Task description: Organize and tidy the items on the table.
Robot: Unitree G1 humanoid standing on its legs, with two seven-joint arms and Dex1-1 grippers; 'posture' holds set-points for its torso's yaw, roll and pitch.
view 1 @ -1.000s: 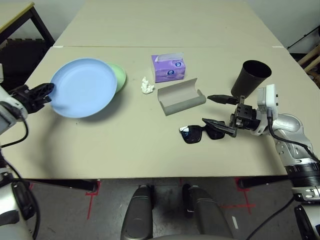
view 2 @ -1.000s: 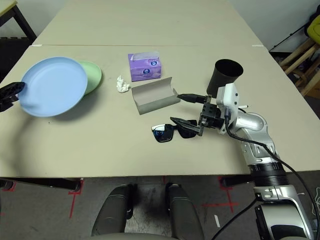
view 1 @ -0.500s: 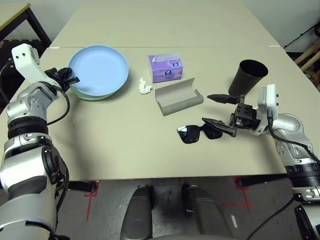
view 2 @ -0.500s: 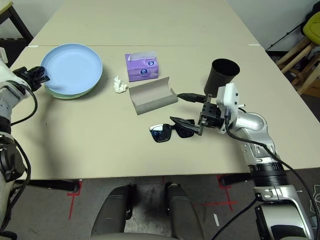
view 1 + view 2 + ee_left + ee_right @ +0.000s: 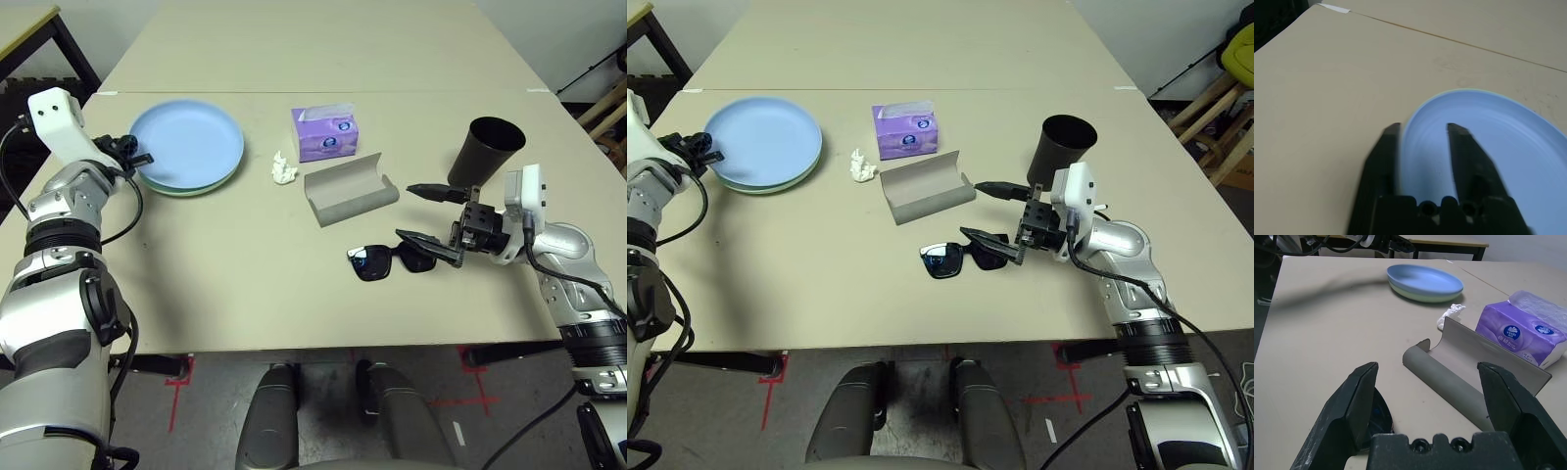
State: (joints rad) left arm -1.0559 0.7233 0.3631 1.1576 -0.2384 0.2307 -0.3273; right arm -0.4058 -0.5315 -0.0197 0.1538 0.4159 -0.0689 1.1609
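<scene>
The light blue plate lies flat on the pale green plate at the table's far left. My left gripper stands open at the stack's left rim, one finger on each side of the blue rim. My right gripper is wide open beside the black sunglasses, and its lower finger overlaps their right arm. The grey glasses case lies open near the centre. Just left of the case sits a white tissue wad. The black cup stands upright behind my right gripper.
A purple tissue box stands behind the case. A seam crosses the table behind the plates. Dark furniture shows past the far left corner and wooden legs past the right edge.
The blue plate went from tilted in my left gripper's grip to flat on the green plate. The left fingers have opened. The right arm has not moved.
</scene>
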